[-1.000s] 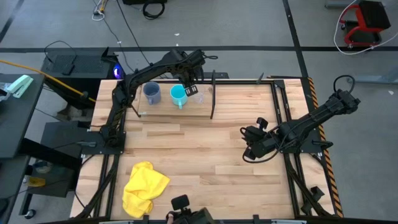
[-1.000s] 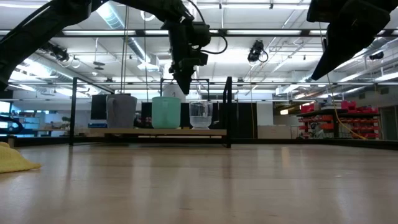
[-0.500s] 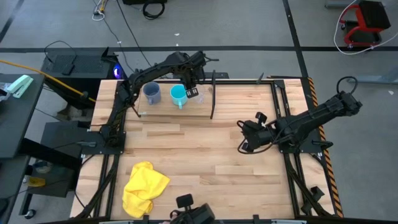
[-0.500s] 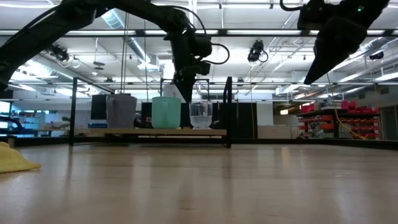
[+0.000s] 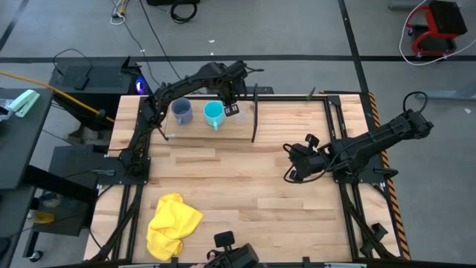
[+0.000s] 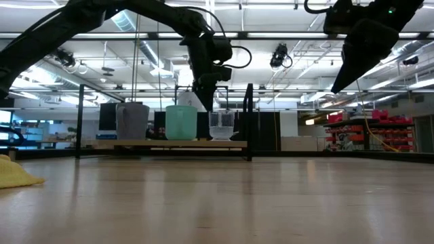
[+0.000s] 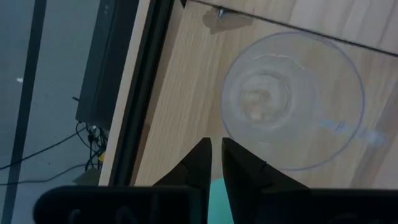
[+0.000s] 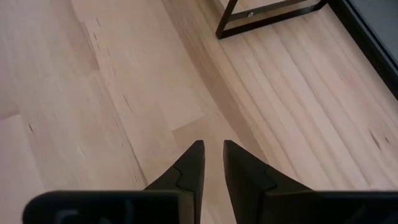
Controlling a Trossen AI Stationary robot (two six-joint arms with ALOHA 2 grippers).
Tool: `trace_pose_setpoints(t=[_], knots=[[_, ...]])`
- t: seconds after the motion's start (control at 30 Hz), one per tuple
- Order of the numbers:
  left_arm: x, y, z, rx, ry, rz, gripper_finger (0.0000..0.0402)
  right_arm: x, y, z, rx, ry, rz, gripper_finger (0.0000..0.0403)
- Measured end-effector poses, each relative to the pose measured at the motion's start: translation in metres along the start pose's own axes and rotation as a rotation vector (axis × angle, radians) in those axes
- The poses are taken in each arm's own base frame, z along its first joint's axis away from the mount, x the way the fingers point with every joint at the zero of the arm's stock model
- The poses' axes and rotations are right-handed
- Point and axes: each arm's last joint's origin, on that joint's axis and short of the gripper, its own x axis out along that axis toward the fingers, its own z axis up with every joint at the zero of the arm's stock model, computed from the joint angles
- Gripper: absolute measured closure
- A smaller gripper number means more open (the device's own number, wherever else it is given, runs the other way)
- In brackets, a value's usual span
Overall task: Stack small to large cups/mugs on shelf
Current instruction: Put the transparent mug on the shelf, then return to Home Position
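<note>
On the shelf (image 5: 201,134) stand the grey-blue mug (image 5: 181,112), cyan mug (image 5: 213,114) and clear cup (image 7: 292,99). The left gripper (image 6: 205,102) hovers above the cup, fingers nearly closed, empty. The right gripper (image 5: 291,173) waits over the tabletop (image 5: 245,201), fingers likewise.

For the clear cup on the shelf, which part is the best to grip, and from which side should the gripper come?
Probably the rim wall, from above. The clear cup stands upright on the shelf with its mouth open upward and no visible handle. The cyan mug stands close beside it, so a sideways approach looks cramped. The left gripper already hangs above it, fingers nearly closed; it must open first.
</note>
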Motion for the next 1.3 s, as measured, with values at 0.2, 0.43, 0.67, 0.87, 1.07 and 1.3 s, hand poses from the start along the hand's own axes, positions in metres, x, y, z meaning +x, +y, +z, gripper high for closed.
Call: trace_pose_setpoints(t=[0.2, 0.43, 0.67, 0.87, 1.07, 1.3], knots=[[0.000, 0.000, 0.000, 0.002, -0.003, 0.001, 0.0362, 0.000, 0.000, 0.000, 0.000, 0.000, 0.000, 0.0337], [-0.001, 0.002, -0.001, 0.002, 0.022, 0.063, 0.0364, 0.000, 0.000, 0.000, 0.000, 0.000, 0.000, 0.0337], [-0.038, 0.003, 0.001, -0.061, 0.019, 0.092, 0.0372, 0.000, 0.000, 0.000, 0.003, 0.000, 0.001, 0.0337], [-0.088, -0.013, -0.008, -0.108, -0.013, 0.083, 0.0366, -0.001, 0.000, 0.000, 0.046, 0.005, 0.015, 0.0337], [-0.148, -0.036, -0.024, -0.137, -0.109, 0.076, 0.0365, -0.017, 0.009, 0.012, 0.083, -0.016, 0.142, 0.0337], [-0.219, -0.066, -0.051, -0.155, -0.285, 0.053, 0.0376, -0.063, 0.026, 0.035, 0.099, -0.152, 0.326, 0.0337]])
